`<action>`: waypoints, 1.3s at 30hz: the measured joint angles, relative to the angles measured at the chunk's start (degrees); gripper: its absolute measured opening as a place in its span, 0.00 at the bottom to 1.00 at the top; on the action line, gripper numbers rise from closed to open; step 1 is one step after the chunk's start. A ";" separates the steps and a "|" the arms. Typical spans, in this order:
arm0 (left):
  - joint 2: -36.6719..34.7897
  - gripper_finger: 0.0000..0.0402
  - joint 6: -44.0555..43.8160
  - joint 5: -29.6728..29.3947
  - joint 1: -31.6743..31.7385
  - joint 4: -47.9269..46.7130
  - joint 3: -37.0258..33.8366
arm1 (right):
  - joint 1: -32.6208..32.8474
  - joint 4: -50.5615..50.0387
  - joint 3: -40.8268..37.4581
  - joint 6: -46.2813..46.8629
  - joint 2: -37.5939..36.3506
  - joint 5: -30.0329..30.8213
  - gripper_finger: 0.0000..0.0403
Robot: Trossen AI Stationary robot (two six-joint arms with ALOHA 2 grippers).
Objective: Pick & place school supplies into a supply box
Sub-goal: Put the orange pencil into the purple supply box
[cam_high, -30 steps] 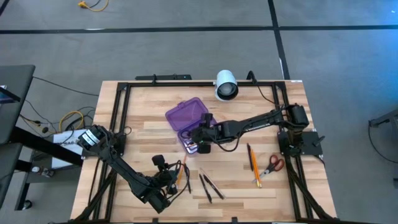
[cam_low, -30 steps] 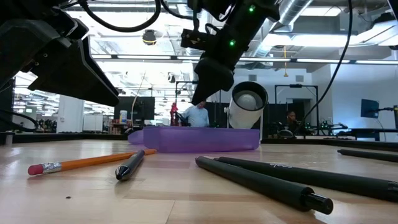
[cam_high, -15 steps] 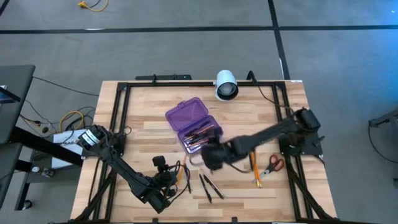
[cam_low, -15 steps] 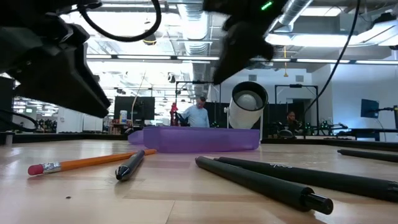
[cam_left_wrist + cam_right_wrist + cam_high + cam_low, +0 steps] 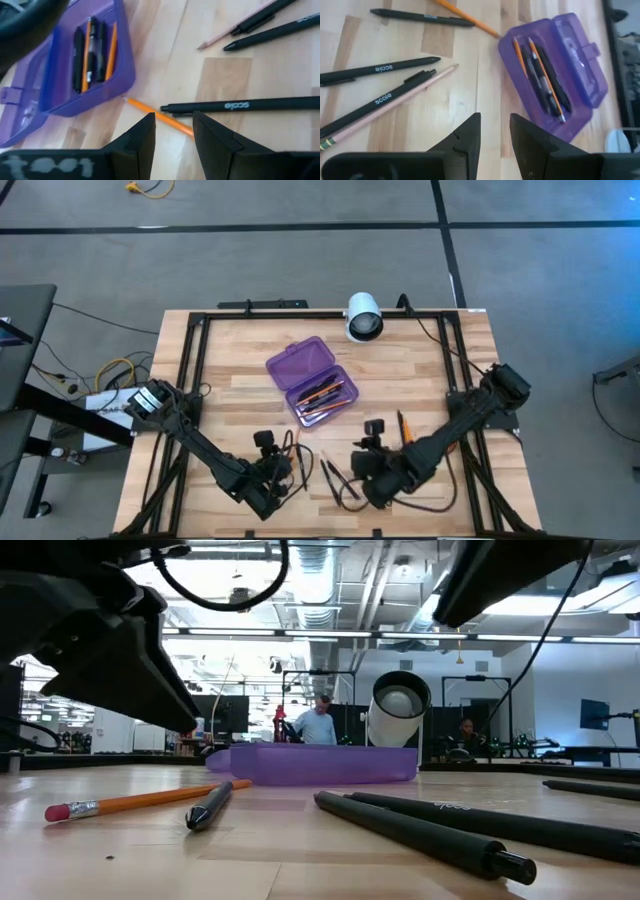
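Observation:
The supply box [image 5: 312, 382] is a translucent purple case lying open on the table's middle, lid flat beside the tray. Its tray [image 5: 540, 75] holds several orange pencils and black pens. Loose black pens [image 5: 336, 480] and a pale pencil [image 5: 395, 100] lie near the near edge, with an orange pencil [image 5: 160, 118] and another pen [image 5: 245, 105] beside them. My left gripper [image 5: 174, 140] is open, hovering just short of that orange pencil. My right gripper [image 5: 495, 142] is open above the loose pens [image 5: 380, 67]. The scissors are hidden.
A white cylindrical camera [image 5: 363, 317] stands at the far edge behind the box. More orange pencils [image 5: 404, 430] lie toward the right beside my right arm. A black frame [image 5: 190, 380] runs around the tabletop. People show in the room beyond [image 5: 320, 725].
My right gripper has swung away from above the box's tray toward the near edge and now hovers over the loose black pens. With it gone, the pens and pencils in the tray show.

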 joint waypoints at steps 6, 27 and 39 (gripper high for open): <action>0.00 0.30 15.39 8.94 1.31 7.10 0.00 | 4.22 -3.66 0.00 3.77 0.00 3.26 0.25; 0.00 0.30 24.85 26.42 10.99 3.51 2.56 | 7.51 -7.04 -0.02 9.79 0.07 3.99 0.25; 0.00 0.30 17.58 27.27 9.07 1.03 0.57 | 7.82 -7.09 -0.04 10.09 0.09 4.08 0.25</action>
